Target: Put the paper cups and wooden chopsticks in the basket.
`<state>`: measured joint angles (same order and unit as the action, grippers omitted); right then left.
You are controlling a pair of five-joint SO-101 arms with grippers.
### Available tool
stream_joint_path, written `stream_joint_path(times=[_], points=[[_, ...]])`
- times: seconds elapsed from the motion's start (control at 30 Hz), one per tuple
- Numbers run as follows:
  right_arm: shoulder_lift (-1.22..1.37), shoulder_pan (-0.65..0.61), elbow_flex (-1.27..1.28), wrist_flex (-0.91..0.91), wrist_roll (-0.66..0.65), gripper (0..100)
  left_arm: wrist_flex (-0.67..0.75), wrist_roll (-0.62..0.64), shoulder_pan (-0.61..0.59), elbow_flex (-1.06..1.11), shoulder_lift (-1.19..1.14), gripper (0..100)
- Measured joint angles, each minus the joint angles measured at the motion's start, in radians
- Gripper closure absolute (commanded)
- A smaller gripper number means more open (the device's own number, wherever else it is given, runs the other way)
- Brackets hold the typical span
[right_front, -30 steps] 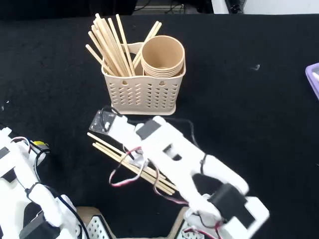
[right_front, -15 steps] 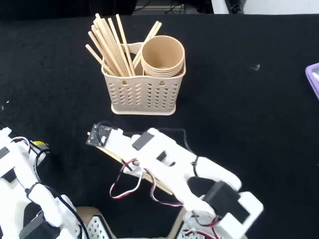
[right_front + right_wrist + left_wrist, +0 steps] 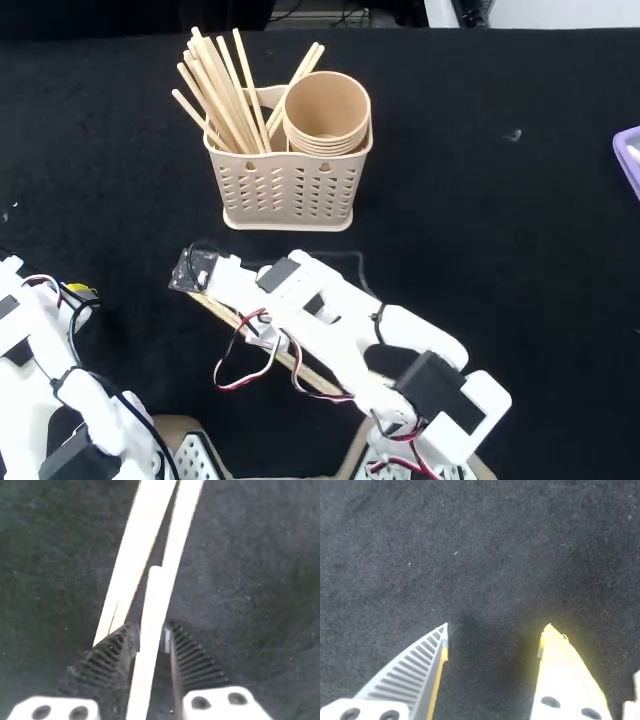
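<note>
A beige slotted basket (image 3: pixel 290 185) stands at the back, holding stacked paper cups (image 3: pixel 327 110) and several wooden chopsticks (image 3: pixel 215 90). More loose chopsticks (image 3: pixel 215 307) lie on the black cloth in front of it, mostly covered by my right arm (image 3: pixel 330 320). In the right wrist view my right gripper (image 3: pixel 150 630) is shut on one wooden chopstick (image 3: pixel 155 595), with two others (image 3: pixel 142 540) lying just beyond its tips. My left gripper (image 3: pixel 495 630) stands open over bare black cloth with nothing between its fingers. The left arm (image 3: pixel 40 380) sits at the near left corner.
A purple object (image 3: pixel 628 155) pokes in at the right edge. Perforated beige parts (image 3: pixel 200 450) show at the near edge between the arm bases. Black cloth (image 3: pixel 500 250) covers the table to the right of the basket.
My right arm has swung left and lowered onto the loose chopsticks, covering more of them. The left arm, the basket and its contents have not moved.
</note>
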<state>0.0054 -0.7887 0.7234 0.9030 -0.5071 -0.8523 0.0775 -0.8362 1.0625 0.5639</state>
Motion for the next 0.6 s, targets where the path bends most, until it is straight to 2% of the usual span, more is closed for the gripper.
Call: stream_joint_path(times=[0.03,0.3,0.6], points=[[0.0,0.0,0.0,0.0,0.0,98.8,0.0,0.0,0.0,0.0,0.0,71],[-0.035,0.011,0.002,0.035,-0.006,98.8,0.0,0.0,0.0,0.0,0.0,71],[-0.448,0.071,-0.041,0.282,-0.009,98.8,0.0,0.0,0.0,0.0,0.0,71]])
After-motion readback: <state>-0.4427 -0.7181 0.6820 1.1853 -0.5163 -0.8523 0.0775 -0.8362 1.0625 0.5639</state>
